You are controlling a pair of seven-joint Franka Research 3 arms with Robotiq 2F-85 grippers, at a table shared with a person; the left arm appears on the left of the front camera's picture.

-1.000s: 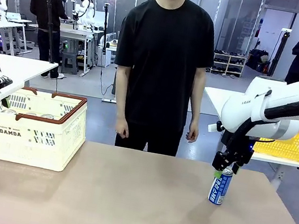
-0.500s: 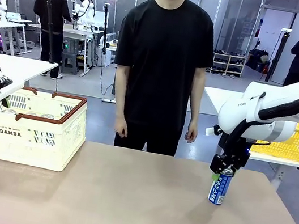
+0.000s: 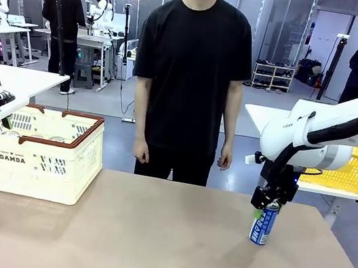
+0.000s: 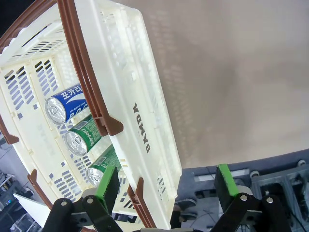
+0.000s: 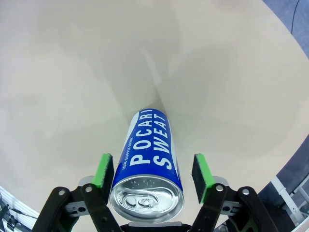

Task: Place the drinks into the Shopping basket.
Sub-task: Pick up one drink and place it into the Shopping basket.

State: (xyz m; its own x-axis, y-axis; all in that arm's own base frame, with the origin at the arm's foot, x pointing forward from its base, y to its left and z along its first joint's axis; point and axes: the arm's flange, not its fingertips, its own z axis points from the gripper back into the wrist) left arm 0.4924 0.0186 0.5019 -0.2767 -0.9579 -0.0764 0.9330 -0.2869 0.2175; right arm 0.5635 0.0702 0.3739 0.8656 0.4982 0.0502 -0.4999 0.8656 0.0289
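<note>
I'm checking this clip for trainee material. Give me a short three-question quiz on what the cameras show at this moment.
1. True or false: the blue can on the table stands upright between the right gripper's green pads.
2. How many cans lie inside the Shopping basket in the left wrist view? A) one B) two C) three
3. Fill in: the word printed on the basket's side is ____.

Key
1. True; gaps still show between pads and can.
2. C: one blue can and two green cans.
3. DAMDA.
</note>
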